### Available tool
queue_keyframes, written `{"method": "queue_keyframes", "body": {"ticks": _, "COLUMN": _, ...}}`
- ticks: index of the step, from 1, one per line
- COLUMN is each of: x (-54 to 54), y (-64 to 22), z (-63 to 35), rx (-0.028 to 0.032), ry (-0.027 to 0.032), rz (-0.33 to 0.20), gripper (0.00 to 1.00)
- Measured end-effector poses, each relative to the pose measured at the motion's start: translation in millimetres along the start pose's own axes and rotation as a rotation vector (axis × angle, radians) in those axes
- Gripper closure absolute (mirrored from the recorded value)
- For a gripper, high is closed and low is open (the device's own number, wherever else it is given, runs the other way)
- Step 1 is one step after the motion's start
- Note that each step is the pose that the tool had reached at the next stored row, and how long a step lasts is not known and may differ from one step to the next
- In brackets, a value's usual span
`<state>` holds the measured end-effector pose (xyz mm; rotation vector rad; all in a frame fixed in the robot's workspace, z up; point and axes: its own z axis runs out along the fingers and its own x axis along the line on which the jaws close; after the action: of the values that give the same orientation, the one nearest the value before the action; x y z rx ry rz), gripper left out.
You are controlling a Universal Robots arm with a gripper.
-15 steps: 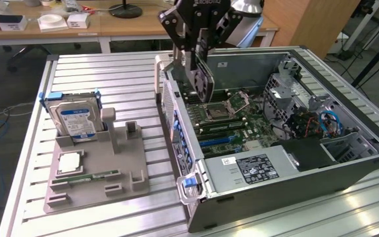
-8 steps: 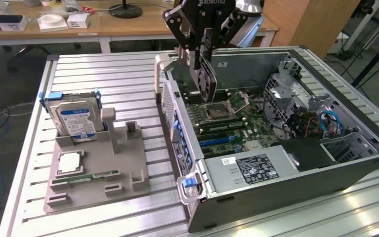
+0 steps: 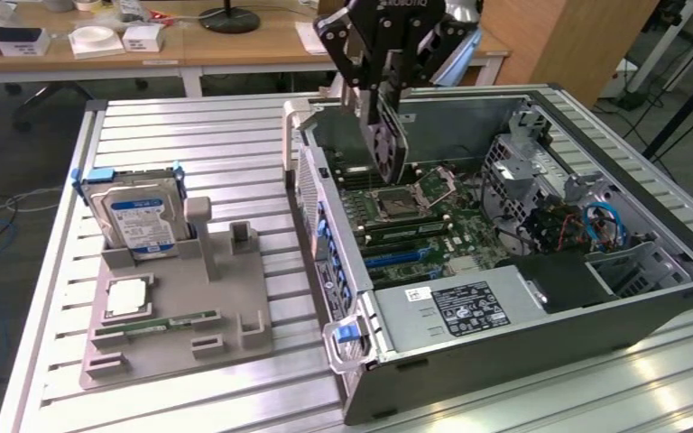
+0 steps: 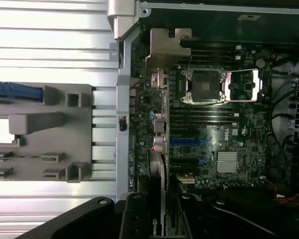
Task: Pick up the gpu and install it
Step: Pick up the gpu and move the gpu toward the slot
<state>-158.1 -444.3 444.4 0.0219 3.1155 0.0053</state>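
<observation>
One gripper (image 3: 383,101), at twelve o'clock in the exterior view, pinches the gpu (image 3: 395,153). The card hangs on edge just over the motherboard (image 3: 443,225) of the open computer case (image 3: 503,361), which spreads from the centre toward four o'clock. Well apart, at about nine o'clock, a hard drive (image 3: 140,221) stands upright in a grey holder (image 3: 184,311) on the slatted table (image 3: 202,135).

One gripper (image 3: 385,113) and one gpu (image 3: 392,149) are in the scene. One open computer case (image 3: 563,347) stands on one slatted metal table (image 3: 166,135). Inside the case sits one motherboard (image 3: 437,236) with one empty processor socket (image 3: 392,204). On the exterior view's left lies one grey holder tray (image 3: 208,311), carrying one hard drive (image 3: 138,221), one processor chip (image 3: 127,296) and one green memory stick (image 3: 160,325).
</observation>
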Motion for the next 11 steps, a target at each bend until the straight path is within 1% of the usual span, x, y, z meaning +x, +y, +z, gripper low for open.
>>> {"method": "queue_keyframes", "body": {"ticks": 2, "x": -8.1, "y": 1.0, "z": 0.2, "rx": 0.0000, "ry": 0.0000, "rz": 0.000, "gripper": 0.74}}
{"method": "queue_keyframes", "body": {"ticks": 7, "x": -18.6, "y": 4.5, "z": 0.5, "rx": -0.0001, "ry": 0.0000, "rz": 0.000, "gripper": 0.74}}
{"method": "queue_keyframes", "body": {"ticks": 11, "x": -30.0, "y": 6.2, "z": 0.9, "rx": -0.0001, "ry": 0.0000, "rz": 0.000, "gripper": 0.74}}
